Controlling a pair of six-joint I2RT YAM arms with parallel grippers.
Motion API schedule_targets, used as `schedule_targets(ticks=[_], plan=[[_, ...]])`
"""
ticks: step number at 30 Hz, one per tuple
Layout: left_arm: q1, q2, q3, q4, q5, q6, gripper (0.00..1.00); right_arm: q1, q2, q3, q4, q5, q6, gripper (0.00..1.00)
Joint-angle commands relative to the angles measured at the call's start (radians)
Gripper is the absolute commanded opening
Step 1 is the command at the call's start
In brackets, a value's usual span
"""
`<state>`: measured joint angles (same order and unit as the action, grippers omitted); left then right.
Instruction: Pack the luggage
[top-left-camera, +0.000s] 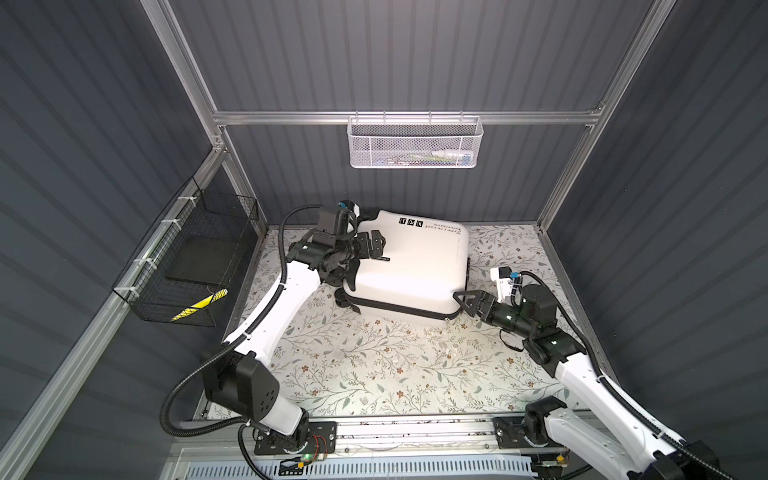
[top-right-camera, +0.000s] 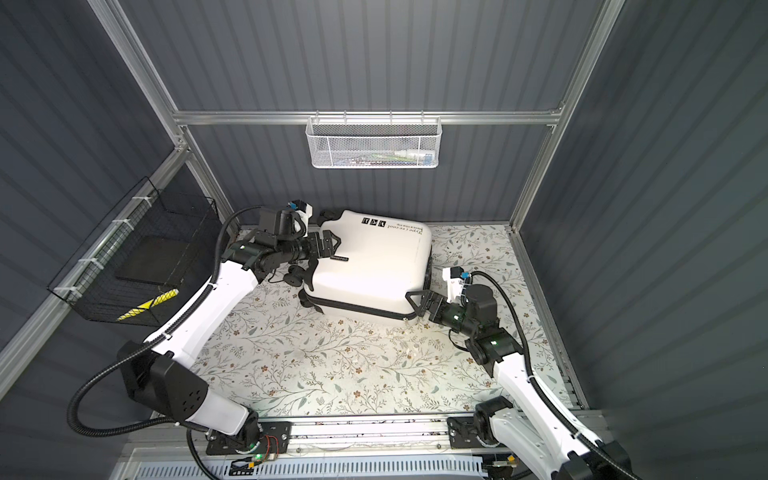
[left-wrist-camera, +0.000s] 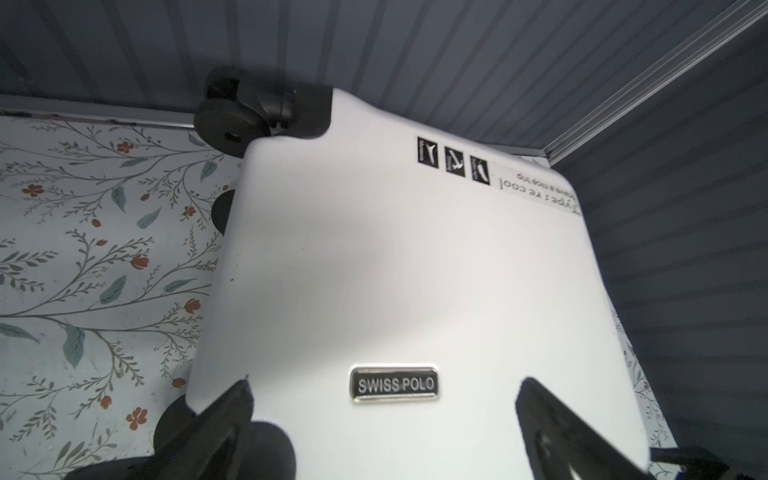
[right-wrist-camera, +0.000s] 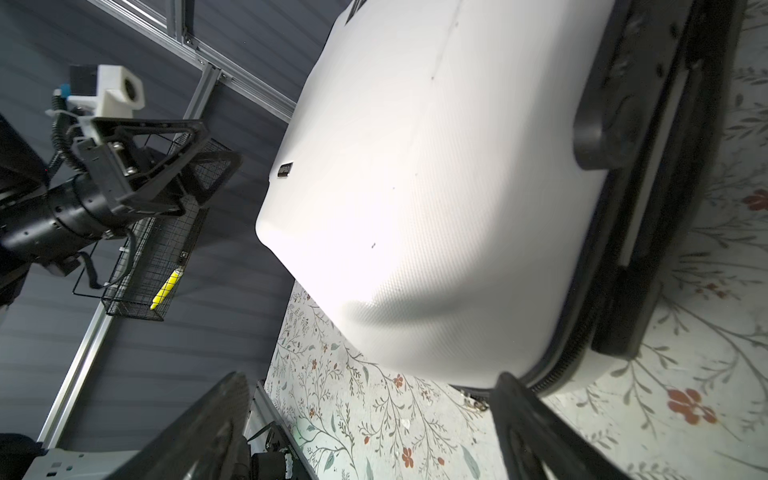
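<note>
Now | left gripper (top-left-camera: 373, 245) spread wide, empty, over wheel-end shell | right gripper (top-left-camera: 467, 302) spread wide, empty, at near corner of zipper (top-left-camera: 399, 307) | luggage (top-left-camera: 411, 266) closed, flat toward back of table (top-left-camera: 374, 374), long axis running gripper to gripper | right nearer seam

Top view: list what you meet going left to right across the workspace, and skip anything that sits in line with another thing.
black wire basket → left hand at the luggage's left end → luggage → right hand at its near right corner.
</note>
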<state>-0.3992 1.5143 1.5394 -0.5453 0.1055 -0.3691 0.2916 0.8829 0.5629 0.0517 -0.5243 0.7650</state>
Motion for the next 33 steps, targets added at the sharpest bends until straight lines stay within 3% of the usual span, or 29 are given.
schedule_targets(ticks=[1, 7, 18, 33], plan=[[0.023, -0.095, -0.01, -0.038, 0.009, -0.007, 1.0, -0.027, 0.005, 0.054, -0.103, 0.01, -0.04, 0.94], [0.024, -0.259, -0.211, -0.035, 0.042, -0.124, 1.0, -0.07, 0.061, 0.108, -0.124, 0.029, -0.052, 0.96], [0.02, -0.463, -0.591, 0.189, 0.192, -0.334, 1.0, -0.092, 0.224, 0.235, -0.121, 0.025, -0.054, 0.96], [0.005, -0.383, -0.64, 0.317, 0.247, -0.361, 1.0, 0.018, 0.291, 0.211, -0.052, 0.056, 0.01, 0.95]])
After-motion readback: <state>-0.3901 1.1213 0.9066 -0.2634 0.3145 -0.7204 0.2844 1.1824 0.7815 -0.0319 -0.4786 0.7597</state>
